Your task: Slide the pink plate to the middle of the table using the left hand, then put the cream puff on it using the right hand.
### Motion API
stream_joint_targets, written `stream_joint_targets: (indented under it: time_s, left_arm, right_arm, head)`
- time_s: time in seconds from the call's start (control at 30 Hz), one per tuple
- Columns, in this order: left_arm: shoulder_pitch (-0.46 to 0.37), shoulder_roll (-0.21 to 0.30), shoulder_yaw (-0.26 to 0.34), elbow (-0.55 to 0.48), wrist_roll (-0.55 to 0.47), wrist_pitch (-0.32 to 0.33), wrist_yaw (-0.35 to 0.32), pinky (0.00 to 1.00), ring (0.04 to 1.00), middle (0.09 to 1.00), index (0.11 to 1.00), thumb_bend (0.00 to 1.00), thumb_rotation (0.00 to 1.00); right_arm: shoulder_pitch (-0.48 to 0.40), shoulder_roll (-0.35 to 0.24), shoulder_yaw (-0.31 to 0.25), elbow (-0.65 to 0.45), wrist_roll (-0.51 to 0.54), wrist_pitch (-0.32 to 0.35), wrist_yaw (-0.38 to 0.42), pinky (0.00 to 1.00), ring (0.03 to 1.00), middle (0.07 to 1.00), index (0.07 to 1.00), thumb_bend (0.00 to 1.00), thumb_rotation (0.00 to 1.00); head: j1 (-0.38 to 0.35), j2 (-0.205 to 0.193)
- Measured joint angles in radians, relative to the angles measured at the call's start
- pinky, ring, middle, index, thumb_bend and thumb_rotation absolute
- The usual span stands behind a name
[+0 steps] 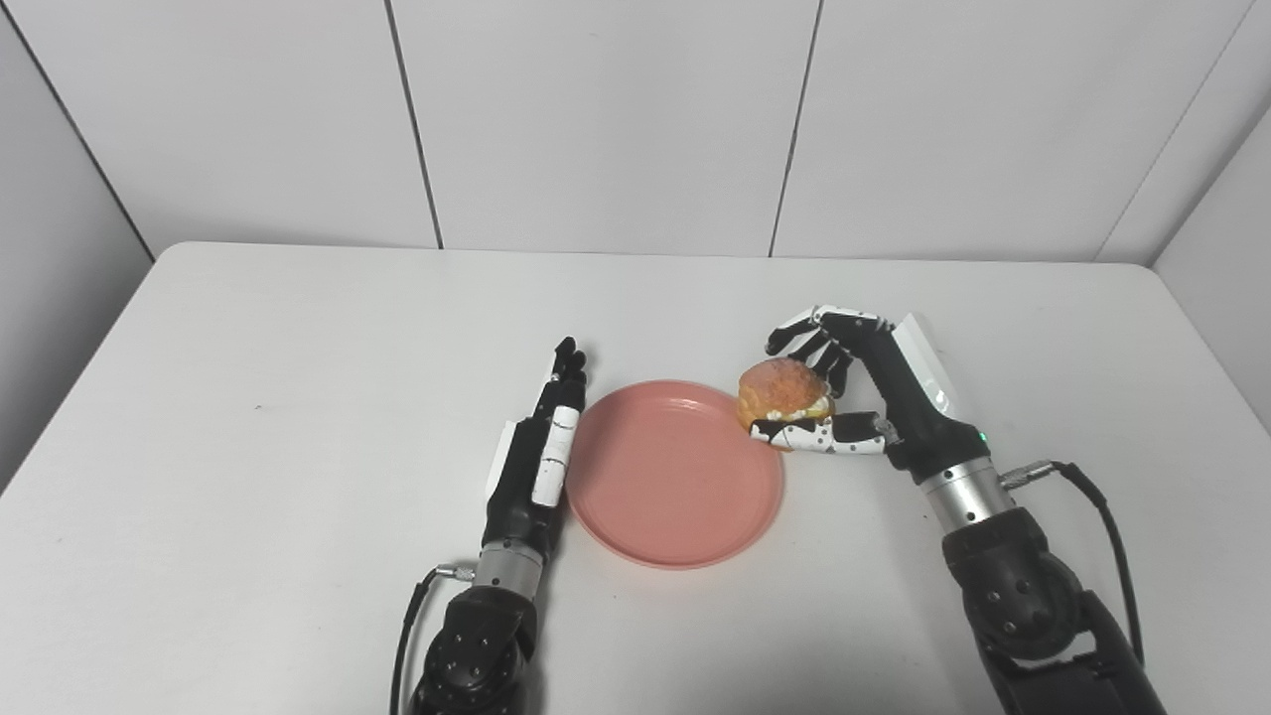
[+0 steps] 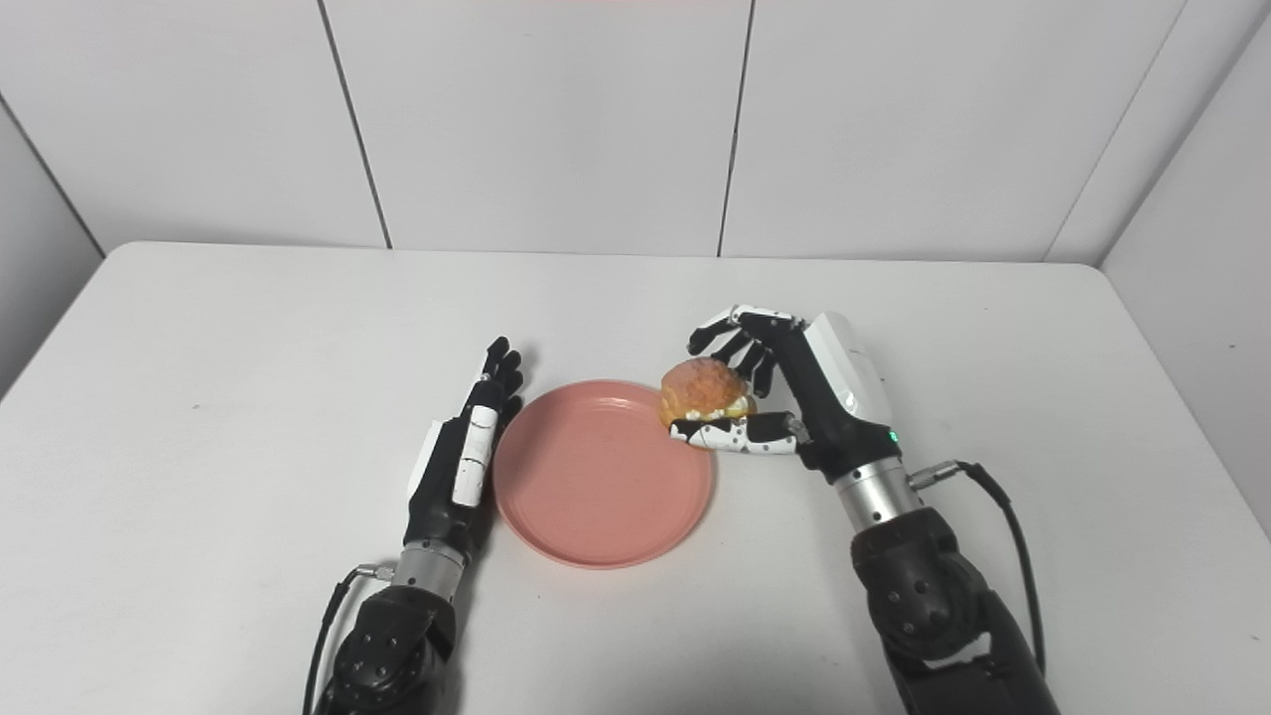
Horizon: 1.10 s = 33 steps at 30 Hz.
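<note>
The pink plate (image 1: 675, 477) lies flat near the middle of the white table. My left hand (image 1: 541, 447) stands on edge with its fingers straight, pressed against the plate's left rim, holding nothing. The cream puff (image 1: 781, 389), golden brown with a pale filling, is held just above the plate's right rim. My right hand (image 1: 854, 387) is shut on it, fingers curled over its top and thumb under its near side.
The white table (image 1: 298, 397) reaches back to a panelled white wall. Side walls stand close at the left and right edges. A cable runs from each wrist toward the table's near edge.
</note>
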Motion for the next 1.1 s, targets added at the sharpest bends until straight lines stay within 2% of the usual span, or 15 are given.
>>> stream_joint_targets:
  time_s: [0.2, 0.4, 0.6, 0.93, 1.1]
  left_arm:
    - [-0.002, -0.003, 0.003, 0.004, -0.003, 0.0, 0.0, 1.0, 1.0, 1.0, 1.0, 0.74, 1.0]
    - [-0.003, -0.003, 0.003, 0.005, -0.002, 0.0, 0.0, 1.0, 1.0, 1.0, 1.0, 0.73, 1.0]
    - [-0.003, -0.005, 0.003, 0.004, -0.002, 0.0, 0.0, 1.0, 1.0, 1.0, 1.0, 0.73, 1.0]
    - [-0.005, -0.006, 0.003, 0.008, -0.009, -0.006, -0.001, 1.0, 1.0, 1.0, 1.0, 0.73, 1.0]
    - [-0.029, -0.009, 0.005, 0.04, -0.012, -0.023, -0.001, 1.0, 1.0, 1.0, 1.0, 0.73, 1.0]
  right_arm:
    - [-0.001, 0.038, 0.043, 0.0, -0.021, -0.001, 0.028, 0.24, 0.306, 0.417, 0.515, 0.51, 0.0]
    - [-0.004, 0.049, 0.075, 0.05, -0.044, -0.018, 0.041, 0.21, 0.273, 0.402, 0.505, 0.51, 0.0]
    - [-0.013, 0.067, 0.097, 0.099, -0.061, -0.028, 0.047, 0.25, 0.309, 0.41, 0.503, 0.51, 0.0]
    - [-0.038, 0.073, 0.127, 0.228, -0.111, -0.115, 0.02, 0.26, 0.314, 0.406, 0.507, 0.51, 0.0]
    - [-0.062, 0.074, 0.13, 0.301, -0.119, -0.148, 0.004, 0.25, 0.309, 0.403, 0.506, 0.51, 0.0]
  head:
    - [-0.012, 0.002]
    - [-0.02, 0.006]
    - [-0.023, 0.012]
    - [-0.035, 0.009]
    - [-0.028, -0.023]
